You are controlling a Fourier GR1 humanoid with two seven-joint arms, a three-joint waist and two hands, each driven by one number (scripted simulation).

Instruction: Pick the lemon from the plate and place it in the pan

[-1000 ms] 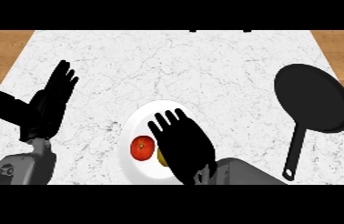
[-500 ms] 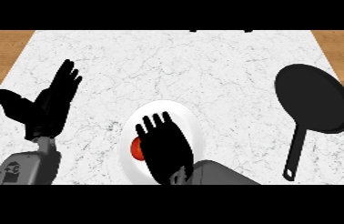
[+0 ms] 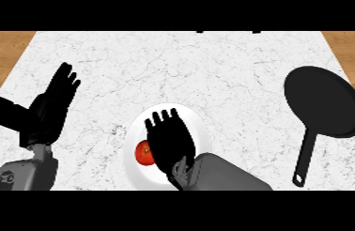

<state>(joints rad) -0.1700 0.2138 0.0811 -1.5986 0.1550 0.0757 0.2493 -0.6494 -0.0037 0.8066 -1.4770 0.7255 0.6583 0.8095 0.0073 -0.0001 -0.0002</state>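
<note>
A white plate (image 3: 197,126) lies on the marble counter near the front middle. A red round fruit (image 3: 143,153) shows on its left side. My right hand (image 3: 170,142) hovers flat over the plate with fingers straight and open, pointing away from me. It covers the plate's middle, so the lemon is hidden beneath it. The black pan (image 3: 320,101) lies far right, its handle (image 3: 305,155) pointing toward the front edge. My left hand (image 3: 51,109) rests open at the left, fingers up.
The white marble counter (image 3: 180,65) stretches between the plate and the pan. Wooden strips show at the far left (image 3: 12,47) and far right corners.
My right hand has slid left and slightly away from me over the plate, covering the yellowish lemon that showed beside the red fruit. The left hand has barely shifted.
</note>
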